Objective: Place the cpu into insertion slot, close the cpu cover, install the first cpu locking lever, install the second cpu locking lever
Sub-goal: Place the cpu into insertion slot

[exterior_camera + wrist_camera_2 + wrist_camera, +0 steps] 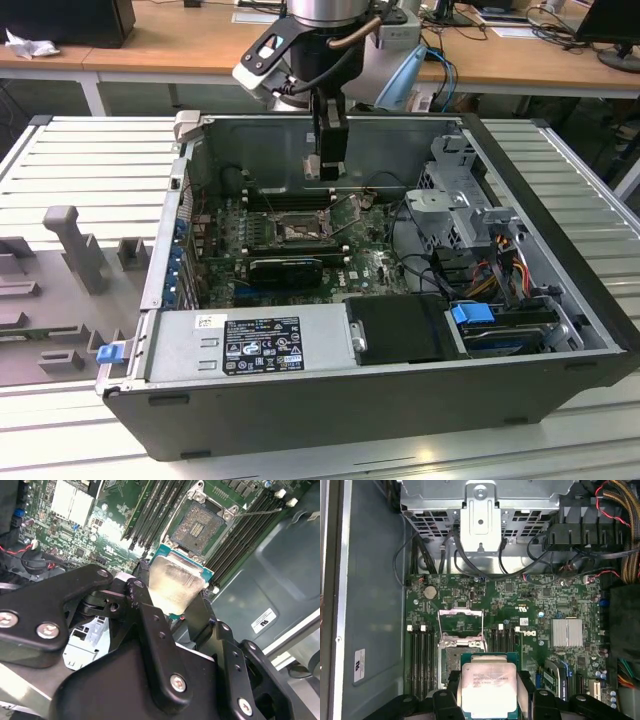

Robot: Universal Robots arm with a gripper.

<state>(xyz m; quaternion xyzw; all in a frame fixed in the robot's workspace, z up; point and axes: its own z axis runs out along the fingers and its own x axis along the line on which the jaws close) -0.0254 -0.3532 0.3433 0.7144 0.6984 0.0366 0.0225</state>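
Observation:
The cpu (488, 686), a square chip with a pale silver top and green edge, is pinched between my black fingers (141, 605); my gripper (488, 692) is shut on it. It hangs above the green board, a little off to one side of the insertion slot (199, 526), whose dark centre lies bare. In the first wrist view the chip hides part of the insertion slot (451, 656). The cpu cover (461, 613) stands raised at the slot's far edge. A thin wire lever (260, 512) juts free beside the slot. In the exterior view my gripper (328, 172) hovers over the insertion slot (297, 232).
Long black memory slots (150, 515) flank the socket on both sides. A silver heatsink (566, 632), a metal drive cage (480, 515) with cables, and the case wall (370, 605) surround the board. Grey fixtures (70, 250) sit outside the case at the exterior view's left.

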